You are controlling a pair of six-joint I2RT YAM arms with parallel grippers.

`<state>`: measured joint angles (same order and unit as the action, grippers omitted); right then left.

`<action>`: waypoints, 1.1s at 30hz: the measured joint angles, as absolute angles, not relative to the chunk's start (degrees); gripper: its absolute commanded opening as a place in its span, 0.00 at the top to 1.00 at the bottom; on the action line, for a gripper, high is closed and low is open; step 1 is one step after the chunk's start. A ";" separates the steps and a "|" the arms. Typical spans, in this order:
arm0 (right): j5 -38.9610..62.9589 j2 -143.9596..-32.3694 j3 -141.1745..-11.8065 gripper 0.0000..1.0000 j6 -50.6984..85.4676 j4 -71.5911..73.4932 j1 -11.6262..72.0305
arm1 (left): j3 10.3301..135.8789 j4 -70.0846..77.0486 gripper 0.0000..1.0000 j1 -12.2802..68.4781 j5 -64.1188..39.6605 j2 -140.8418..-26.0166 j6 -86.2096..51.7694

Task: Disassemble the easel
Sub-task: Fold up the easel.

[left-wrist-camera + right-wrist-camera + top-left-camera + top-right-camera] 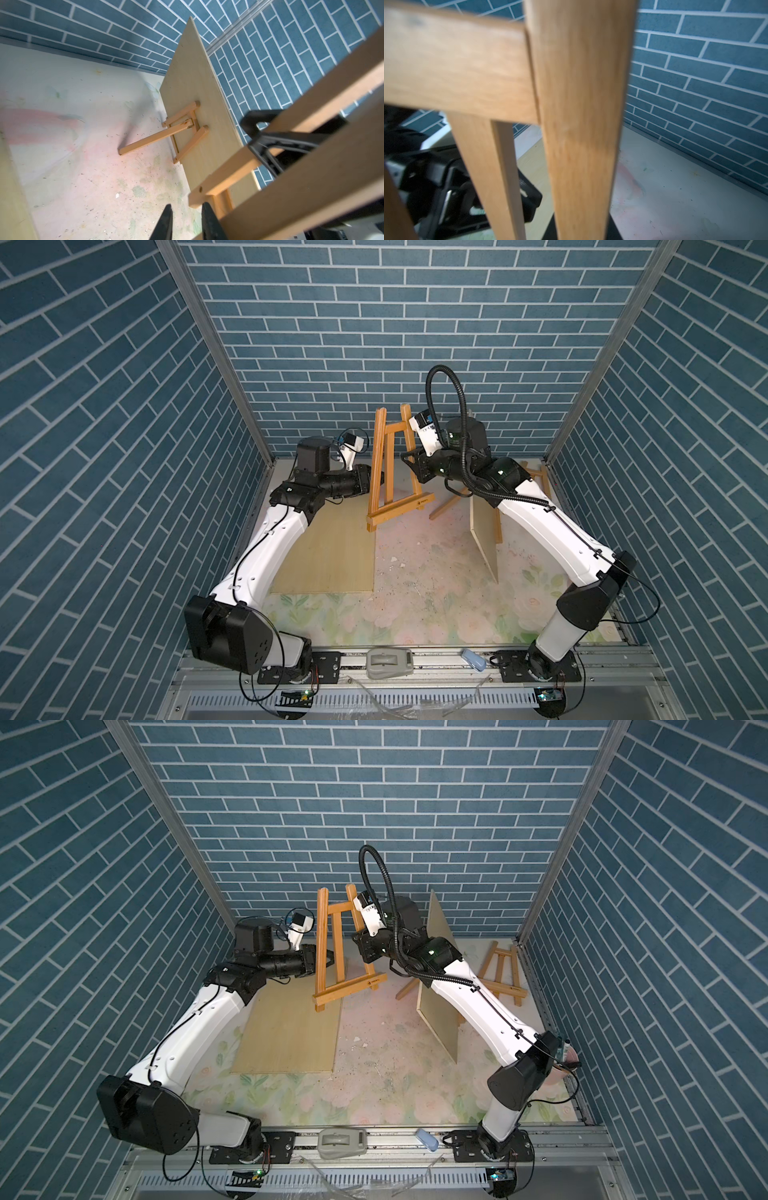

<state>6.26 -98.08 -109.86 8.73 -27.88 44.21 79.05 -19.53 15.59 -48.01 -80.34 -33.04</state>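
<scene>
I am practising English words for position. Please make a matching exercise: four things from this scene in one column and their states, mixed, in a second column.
Things
1. middle easel
2. left board
3. right board
4. grey box

States
A. lies flat
B. sits on the front rail
C. stands on edge
D. gripped by the right gripper

Pairs: 1-D, 2-A, 3-C, 4-B

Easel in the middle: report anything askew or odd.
The easel leans askew, apparently clear of the table, its shelf end low; the right gripper clamps one upright. Nothing looks broken.
</scene>
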 measured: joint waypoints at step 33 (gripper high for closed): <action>-3.03 -108.38 -131.92 1.00 9.50 -47.42 44.36 | 78.98 -29.85 0.52 3.38 -43.38 -69.45 -27.22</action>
<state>-3.03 -108.38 -131.92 9.50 -47.42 44.36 78.98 -29.85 3.38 -43.38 -69.45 -27.22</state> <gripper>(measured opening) 0.217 0.477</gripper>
